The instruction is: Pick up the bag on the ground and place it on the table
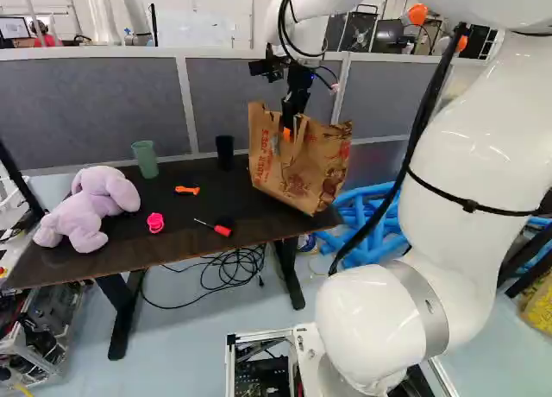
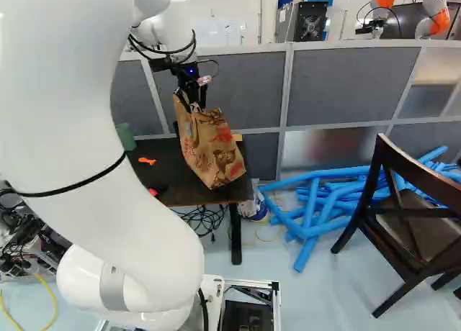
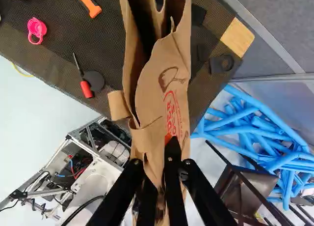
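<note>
Grey partition (image 1: pixel 78 103) behind, dark table (image 1: pixel 172 229) in front. Going rightward in the left base view: lilac plush toy (image 1: pixel 93 205), green cup (image 1: pixel 145 160), screwdriver (image 1: pixel 221 230), then the bag (image 1: pixel 297 174) at the table's right end, directly below the gripper (image 1: pixel 287 133), which looks closed on its upper part. It leans, lower end angled rightward; whether it touches the table, I can't tell. Brown paper, red print, creased, mouth gaping. Beyond lie blue tubes (image 1: pixel 366 242).

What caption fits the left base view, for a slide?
End effector holding a tilted brown paper bag at one end of the dark table, lilac plush toy at the other.
</note>
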Robot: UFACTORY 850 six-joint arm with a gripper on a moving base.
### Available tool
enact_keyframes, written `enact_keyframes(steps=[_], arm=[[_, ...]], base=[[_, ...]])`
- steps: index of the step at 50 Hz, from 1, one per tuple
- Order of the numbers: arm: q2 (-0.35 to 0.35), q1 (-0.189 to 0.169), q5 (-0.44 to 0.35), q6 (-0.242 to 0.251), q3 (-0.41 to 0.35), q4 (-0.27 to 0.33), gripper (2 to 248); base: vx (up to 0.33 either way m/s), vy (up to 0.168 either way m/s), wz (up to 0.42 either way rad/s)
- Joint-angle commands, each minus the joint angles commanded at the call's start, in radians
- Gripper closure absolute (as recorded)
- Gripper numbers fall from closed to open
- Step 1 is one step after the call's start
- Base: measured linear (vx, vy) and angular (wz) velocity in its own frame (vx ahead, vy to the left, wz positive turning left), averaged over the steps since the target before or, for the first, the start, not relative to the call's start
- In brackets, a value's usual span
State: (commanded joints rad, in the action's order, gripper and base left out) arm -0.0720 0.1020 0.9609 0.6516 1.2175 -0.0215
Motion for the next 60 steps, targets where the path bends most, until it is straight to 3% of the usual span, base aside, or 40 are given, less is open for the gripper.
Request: enact_keyframes(steps=[41, 60], arm=[[-0.044, 0.088, 0.000, 0.000, 0.048, 0.000, 229], [-0.111, 0.116, -0.011, 0.000, 0.076, 0.000, 229]], base=[[0.000, 0.000, 0.000], [0.000, 0.000, 0.000]])
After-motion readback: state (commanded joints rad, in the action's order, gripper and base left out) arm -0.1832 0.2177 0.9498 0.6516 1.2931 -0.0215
